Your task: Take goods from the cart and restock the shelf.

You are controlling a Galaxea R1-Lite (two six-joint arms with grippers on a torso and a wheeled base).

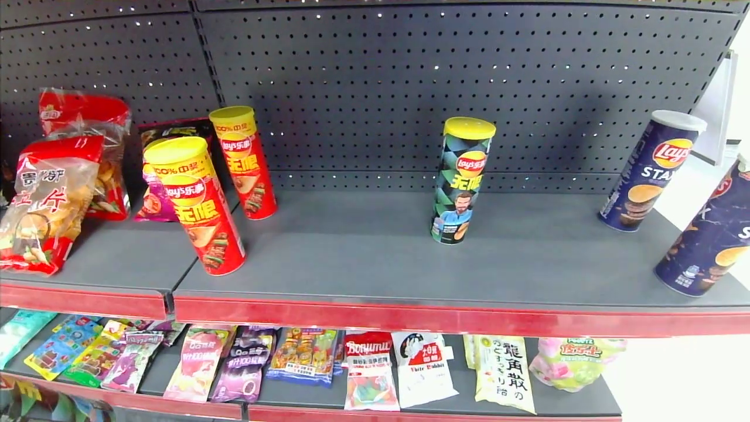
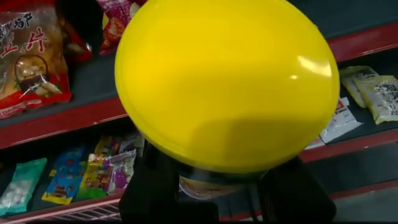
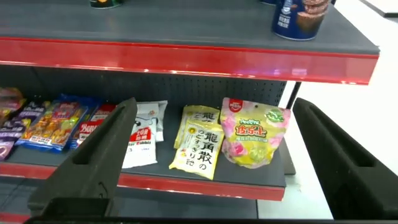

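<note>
Left wrist view: the left jaws are clamping a yellow-lidded can (image 2: 227,81) before the shelf (image 2: 56,124); right wrist view: the right jaws are hanging spread apart, facing lower-tier bags (image 3: 252,132).

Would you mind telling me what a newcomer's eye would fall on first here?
The yellow-lidded can, held in the left gripper, looms close in the left wrist view. On the top shelf in the head view, two red cans stand at the left, a green-patterned can near the middle and two dark blue cans at the right.
</note>
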